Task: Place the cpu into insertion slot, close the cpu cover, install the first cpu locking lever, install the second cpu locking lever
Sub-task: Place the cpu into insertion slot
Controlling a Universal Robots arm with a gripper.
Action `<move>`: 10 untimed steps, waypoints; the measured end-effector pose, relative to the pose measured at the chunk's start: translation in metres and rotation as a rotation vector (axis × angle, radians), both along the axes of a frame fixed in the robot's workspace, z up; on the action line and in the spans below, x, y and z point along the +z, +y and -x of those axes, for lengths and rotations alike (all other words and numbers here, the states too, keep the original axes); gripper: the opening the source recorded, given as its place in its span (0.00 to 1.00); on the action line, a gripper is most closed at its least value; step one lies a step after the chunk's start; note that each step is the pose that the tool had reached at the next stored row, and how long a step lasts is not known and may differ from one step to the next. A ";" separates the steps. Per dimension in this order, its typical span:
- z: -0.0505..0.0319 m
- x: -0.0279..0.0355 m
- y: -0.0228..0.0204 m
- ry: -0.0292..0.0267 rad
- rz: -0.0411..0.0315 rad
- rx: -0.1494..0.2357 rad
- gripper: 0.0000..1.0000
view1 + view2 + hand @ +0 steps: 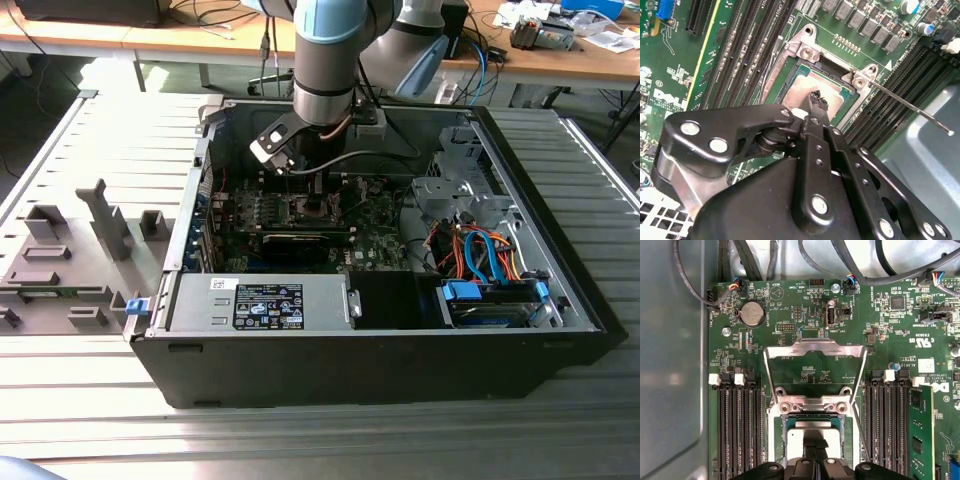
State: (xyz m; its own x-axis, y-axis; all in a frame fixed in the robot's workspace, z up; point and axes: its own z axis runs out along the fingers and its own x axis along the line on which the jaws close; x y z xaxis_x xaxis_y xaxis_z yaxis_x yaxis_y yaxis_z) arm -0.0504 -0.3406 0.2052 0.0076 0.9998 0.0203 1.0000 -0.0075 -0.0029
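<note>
The cpu [801, 91] lies flat in the insertion slot [805, 50], its dull metal top showing inside the silver rim. In the first wrist view the cpu [812, 428] sits in the insertion slot [812, 407], and the cpu cover [815, 346] is swung back open, with green board visible through its cut-out. My gripper [817, 100] is shut, its tips right over the chip's top with nothing between them; the gripper [815, 444] also shows in the first wrist view. A thin locking lever [910, 107] sticks out, released. In the exterior view my gripper [312, 190] reaches down into the case.
Black memory slots [737, 430] flank the socket, and a green module [920, 430] stands in one. A coin battery [751, 314] and cables lie beyond the cover. The case holds a power supply [260, 300] and a drive bay with blue and orange cables [480, 255]. A grey fixture [70, 260] lies outside.
</note>
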 end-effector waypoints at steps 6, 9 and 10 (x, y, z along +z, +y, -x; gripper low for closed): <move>-0.0020 -0.0008 0.0001 0.0015 -0.0007 0.000 0.11; -0.0019 0.0100 0.0000 0.0015 -0.0007 0.000 0.11; -0.0020 0.0146 0.0000 0.0016 -0.0006 0.000 0.11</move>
